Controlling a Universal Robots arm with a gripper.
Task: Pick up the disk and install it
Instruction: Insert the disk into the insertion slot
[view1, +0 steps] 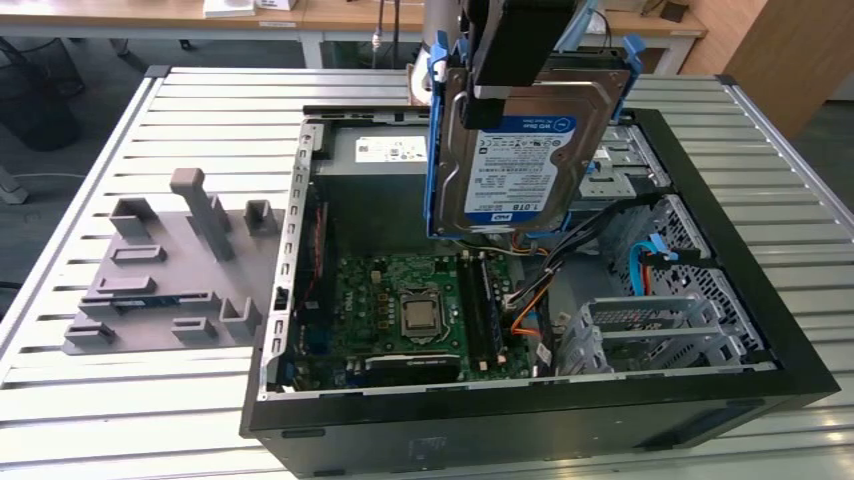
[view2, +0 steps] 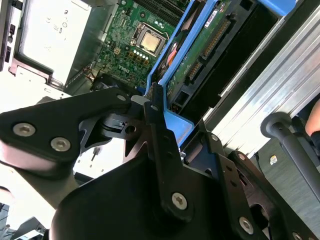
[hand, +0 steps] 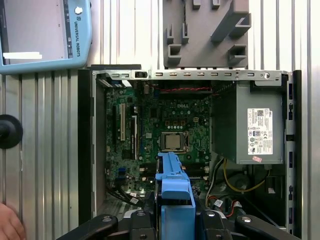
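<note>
Currently, exterior view: the gripper (view1: 491, 92) is clamped on the upper edge of the disk (view1: 527, 165), jaws closed against its blue carrier (view1: 435, 150). The disk hangs upright, label toward the camera, in the air over the open computer case (view1: 534, 410), touching nothing below. It sits above the gap between the motherboard (view1: 414, 310) and the metal drive cage (view1: 654, 330), in front of the power supply box (view1: 387, 150). A grey fixture plate (view1: 174, 270) lies on the slatted table (view1: 134, 400), toward the exterior view's left of the case.

Second wrist view: black gripper fingers (view2: 155, 107) pinch the carrier from both sides. The disk's circuit-board face (view2: 210, 45) runs away from the camera toward the case interior.

First wrist view: the carrier's edge (hand: 175, 195) stands between the closed jaws, directly over the case near the CPU socket (hand: 172, 141). A teach pendant (hand: 45, 35) rests on the table beside the case.

Status: pick-up done, disk lifted and held. Installation not done; the disk is in no bay.
</note>
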